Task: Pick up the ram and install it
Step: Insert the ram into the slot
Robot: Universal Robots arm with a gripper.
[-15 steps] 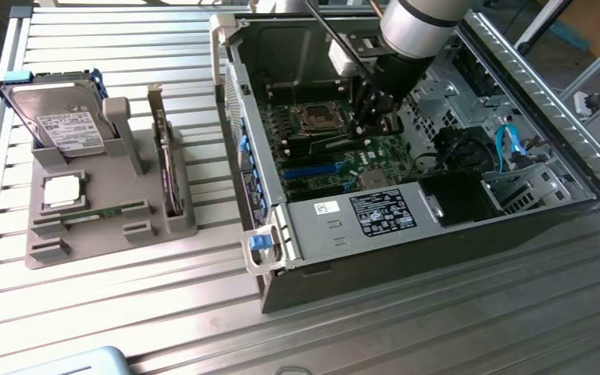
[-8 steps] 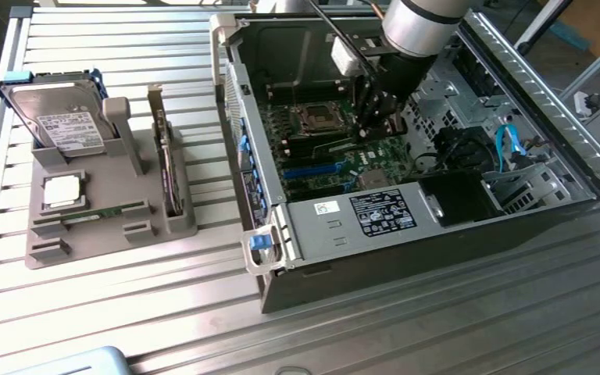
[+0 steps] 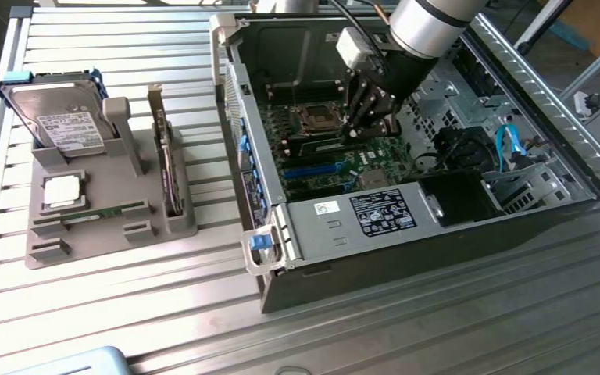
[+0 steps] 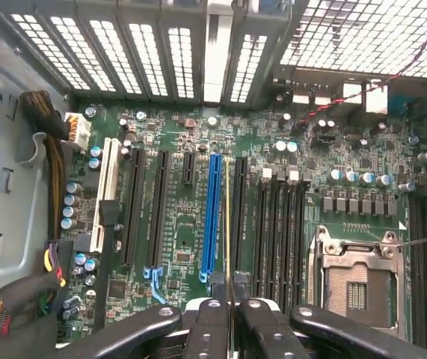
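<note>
- The arm (image 3: 430, 27) is reaching down into the open computer case (image 3: 311, 226), and the gripper (image 3: 371, 125) sits right over the motherboard (image 4: 176, 247), just beside the processor socket (image 4: 359, 278).
- The fingers (image 4: 207, 321) are pinched almost fully together, with the ram (image 4: 228, 224) clamped between them.
- The ram is seen edge-on, a thin pale line standing upright over the board.
- It sits alongside the long blue slot (image 4: 213, 217). The bank of black slots (image 4: 280, 224) lies between it and the processor socket.
- Whether its lower edge touches the board, I can't tell.
- Well away from the processor socket, outside the case on the exterior view's left, a grey holder (image 3: 81, 234) carries the hard drive (image 3: 66, 121), a silvery chip (image 3: 62, 190) and a dark card (image 3: 166, 168) standing on edge.
</note>
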